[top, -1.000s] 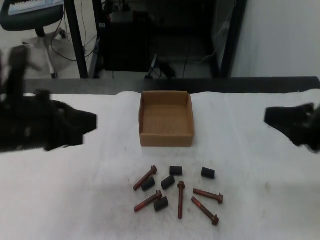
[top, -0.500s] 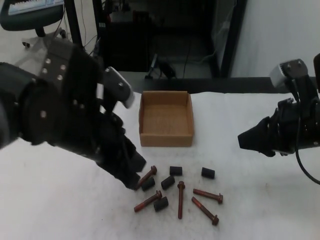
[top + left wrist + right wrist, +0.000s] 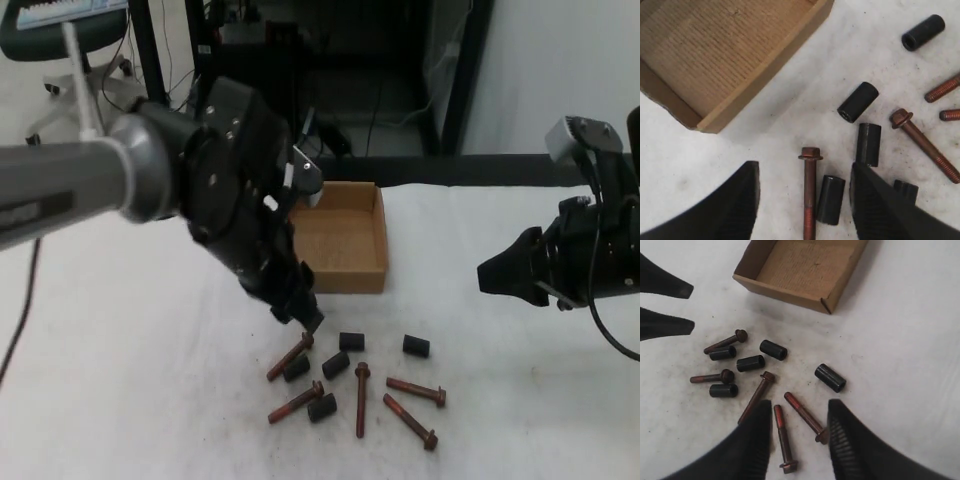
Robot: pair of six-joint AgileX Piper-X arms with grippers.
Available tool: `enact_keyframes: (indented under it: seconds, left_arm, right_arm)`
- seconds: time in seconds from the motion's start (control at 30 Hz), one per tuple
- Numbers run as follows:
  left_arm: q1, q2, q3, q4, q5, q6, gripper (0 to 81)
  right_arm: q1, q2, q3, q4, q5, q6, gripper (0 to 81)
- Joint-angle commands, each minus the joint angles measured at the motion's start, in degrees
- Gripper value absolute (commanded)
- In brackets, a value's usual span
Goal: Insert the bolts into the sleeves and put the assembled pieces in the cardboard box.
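Near the middle of the white cloth [image 3: 120,400], the box [image 3: 335,278] stands with its open side up. Nearer than the box, five bolts [image 3: 361,398] and five sleeves [image 3: 416,346] lie loose on the cloth in one group, and every bolt is outside the sleeves. One sleeve lies a little to the right, apart from the others.

The left gripper [image 3: 306,318] hangs low just beside the near left corner of the box, over the far left end of the group. Its jaws are spread. In the left wrist view the leftmost bolt [image 3: 809,200] lies on the cloth between the two fingers [image 3: 735,210], with its head toward the box. A neighbour sleeve [image 3: 830,199] lies just beside this bolt; perhaps they touch, but the view does not make it sure.

The right gripper [image 3: 490,275] is over the cloth at the right, well apart from the group and from the box. Its jaws are spread too and hold nothing. The right wrist view looks between them at the two rightmost bolts [image 3: 805,418] on the cloth.
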Motion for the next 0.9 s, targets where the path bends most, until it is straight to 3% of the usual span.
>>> enact_keyframes:
  seconds: [0.0,0.63,0.87]
  left_arm:
    - [-0.38,2.19,-2.83,4.11,-0.44,1.09,47.2]
    - [-0.55,6.42,-3.77,8.71,-3.75,3.46,47.0]
    - [-2.65,9.58,-3.77,5.89,-6.81,4.77,47.0]
  right_arm:
    - [0.18,-0.29,-0.59,1.49,-0.49,0.35,34.9]
    - [0.18,-0.29,-0.59,4.32,-0.49,-0.50,34.9]
    - [0.18,-0.29,-0.59,4.46,-0.49,-0.50,34.9]
